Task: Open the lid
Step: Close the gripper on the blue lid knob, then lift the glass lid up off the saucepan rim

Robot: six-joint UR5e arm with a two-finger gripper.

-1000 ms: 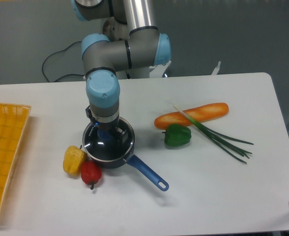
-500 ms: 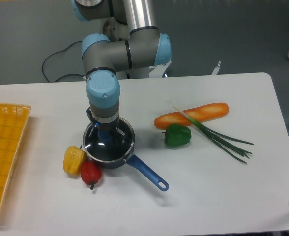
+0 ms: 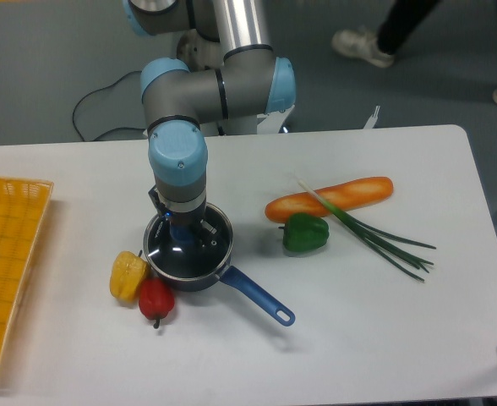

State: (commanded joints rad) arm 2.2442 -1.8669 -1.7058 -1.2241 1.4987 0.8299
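1. The fixed camera is looking down on a white table [image 3: 384, 338], with the robot arm [image 3: 177, 161] reaching straight down over a small saucepan [image 3: 189, 277] left of the middle.
2. A yellow pepper [image 3: 128, 275] and a red pepper [image 3: 155, 298] are lying just beside the saucepan on its left, the red one touching or nearly touching the pan wall.
3. The pan's blue handle [image 3: 261, 300] is pointing toward the lower right, with bare table around it.
4. A green pepper [image 3: 304, 233] is sitting to the right of the pan, near a long orange bread loaf [image 3: 333, 197]; green onions [image 3: 375, 237] are lying across the loaf and trailing off to the right.
5. A yellow basket [image 3: 8, 254] is occupying the left edge of the table, well apart from the pan.
6. Someone's legs and shoes [image 3: 363, 42] are showing on the floor beyond the table.
7. The lid [image 3: 174, 254] is sitting on the saucepan, its glass looking dark and glossy with a bright reflection and a thin metal rim around it.
8. The arm's wrist is covering most of the lid's middle, so the knob is barely showing as a bit of blue.
9. The gripper [image 3: 187, 230] is sitting low over the lid's centre; it cannot be told how far apart its fingers are or whether they are holding the knob.
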